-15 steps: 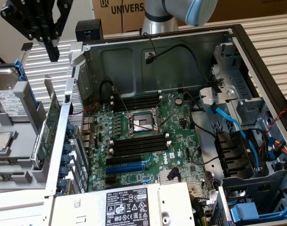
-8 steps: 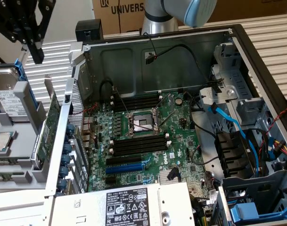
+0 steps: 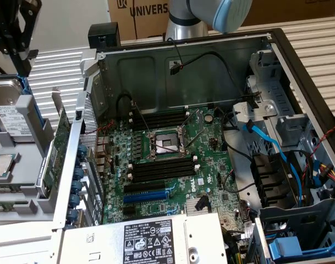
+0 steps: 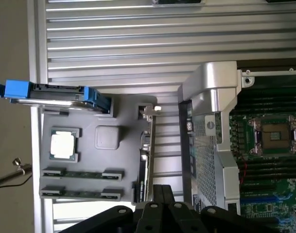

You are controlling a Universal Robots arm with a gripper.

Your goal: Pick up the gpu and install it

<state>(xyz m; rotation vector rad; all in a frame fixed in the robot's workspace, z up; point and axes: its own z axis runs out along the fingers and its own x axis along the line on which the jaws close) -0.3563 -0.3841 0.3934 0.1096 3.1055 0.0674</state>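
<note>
The fingers (image 4: pixel 158 195) are pressed together with nothing between them. The gripper (image 4: pixel 163 190) is closed and empty, hanging over the edge of the grey tray (image 4: pixel 96 160), where the gpu (image 4: pixel 146 162) stands on its long edge. The fingertips are well above the card's upper rim, clear of it. On the tray I count one processor chip (image 4: pixel 64 144), two memory sticks (image 4: pixel 82 174) lying side by side, and one hard drive (image 4: pixel 55 94) with blue rails. Just beside the tray is the open computer case (image 4: pixel 211 97).

In the exterior view the tray sits at the exterior view's left, outside the case. The gpu stands upright at the tray's edge, just beside the case's back wall and well apart from the motherboard (image 3: pixel 173 159). There is one motherboard, with one empty processor socket (image 3: pixel 163 144). The expansion slots (image 3: pixel 148 193) on its near side look bare.

I judge the task to be hardly begun. The one gpu is neither gripped nor lifted nor seated in the board, so both the picking up and the installing are left to do.
</note>
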